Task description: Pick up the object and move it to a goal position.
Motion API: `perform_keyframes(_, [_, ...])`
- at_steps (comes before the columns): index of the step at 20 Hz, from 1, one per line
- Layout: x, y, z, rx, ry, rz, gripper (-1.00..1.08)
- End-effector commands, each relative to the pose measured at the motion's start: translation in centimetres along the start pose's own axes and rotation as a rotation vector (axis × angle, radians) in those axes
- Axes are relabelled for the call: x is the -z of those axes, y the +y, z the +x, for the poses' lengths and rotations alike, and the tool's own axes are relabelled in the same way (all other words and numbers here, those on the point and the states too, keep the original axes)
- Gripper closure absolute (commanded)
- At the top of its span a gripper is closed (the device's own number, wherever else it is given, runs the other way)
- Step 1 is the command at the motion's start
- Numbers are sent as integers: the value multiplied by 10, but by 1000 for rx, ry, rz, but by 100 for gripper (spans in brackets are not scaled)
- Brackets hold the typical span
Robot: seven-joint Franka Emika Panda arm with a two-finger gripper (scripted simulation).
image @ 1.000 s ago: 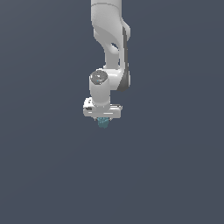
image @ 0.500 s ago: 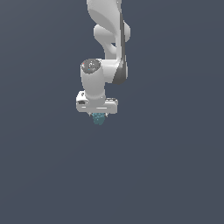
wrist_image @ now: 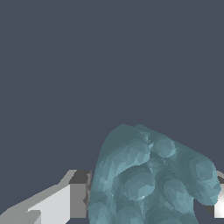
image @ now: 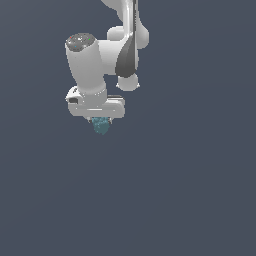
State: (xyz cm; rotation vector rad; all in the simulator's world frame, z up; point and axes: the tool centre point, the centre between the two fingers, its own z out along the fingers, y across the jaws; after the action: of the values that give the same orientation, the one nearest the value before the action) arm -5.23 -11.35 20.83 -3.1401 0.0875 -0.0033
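The object (image: 101,125) is a small teal-blue lump with a knobbly surface like a berry cluster, and it hangs just under the white gripper (image: 100,119), a little left of the exterior view's centre and at about mid-height. The wrist view shows the object (wrist_image: 153,175) filling the space between the two fingers (wrist_image: 57,203), one pale finger touching its side and the edge of the other just showing at the opposite side; the gripper is clenched on the object, which sits pinched between the pads.

It is narrower than the gripper body and looks light for the arm. The faceted bumps read as stiff, not soft, though nothing here proves that. The bumps give the pads little flat surface, so contact probably falls on a few knob tops, and the lump might roll or twist in the grip. The best hold looks to be across its thick middle, where the pads already sit.

Its shape is a rounded mound, slightly longer than wide. The long axis seems to run down out of the fingers, with the narrower domed end pointing away from the palm; the exact tilt cannot be told
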Motion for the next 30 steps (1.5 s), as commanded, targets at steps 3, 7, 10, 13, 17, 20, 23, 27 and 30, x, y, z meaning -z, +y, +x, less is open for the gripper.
perform_keyframes(3, [45, 19, 9, 0, -1, 0, 108])
perform_keyframes(7, [83, 35, 17, 0, -1, 0, 108])
perform_keyframes(10, [111, 47, 24, 0, -1, 0, 108])
perform_keyframes(13, [135, 57, 30, 1, -2, 0, 108])
perform_keyframes(17, [160, 68, 37, 1, -2, 0, 108])
perform_keyframes(20, [174, 74, 41, 1, -2, 0, 108])
perform_keyframes(23, [184, 78, 44, 1, -2, 0, 108])
perform_keyframes(27, [192, 81, 46, 1, -2, 0, 108])
perform_keyframes(30, [194, 83, 48, 1, -2, 0, 108])
